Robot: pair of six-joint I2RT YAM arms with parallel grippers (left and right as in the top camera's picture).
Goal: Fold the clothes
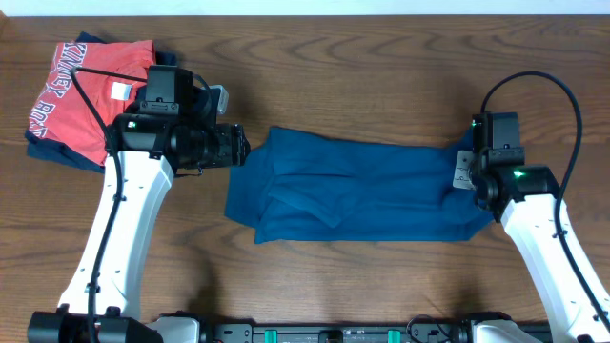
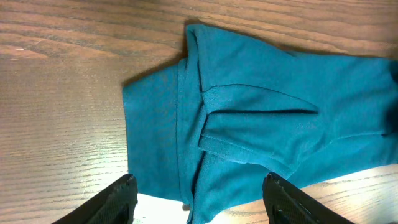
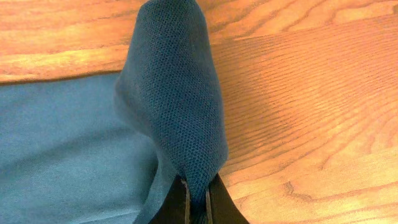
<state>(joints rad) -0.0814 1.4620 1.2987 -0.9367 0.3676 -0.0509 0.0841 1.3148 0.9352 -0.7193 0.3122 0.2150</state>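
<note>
On the wooden table (image 1: 381, 57) the blue garment (image 1: 362, 191) is laid across the middle as a long band between the two arms, well apart from the red shirt (image 1: 86, 90) at the far left corner. Its left end is rumpled, with overlapping flaps seen in the left wrist view, and its right end is drawn up into a small peak. The left gripper (image 2: 200, 198) is held open high above the left end, with nothing between its fingers. The right gripper (image 3: 198, 202) is closed on the garment, and only a thin pinch of the edge is caught. The step in hand is judged to be the carrying of the right end over to the left. It would be done well if the pinched end were raised enough to clear the cloth beneath, moved straight along the band and laid edge on edge. The left end is best pressed flat first, since so slight a hold could slip under a hard pull
</note>
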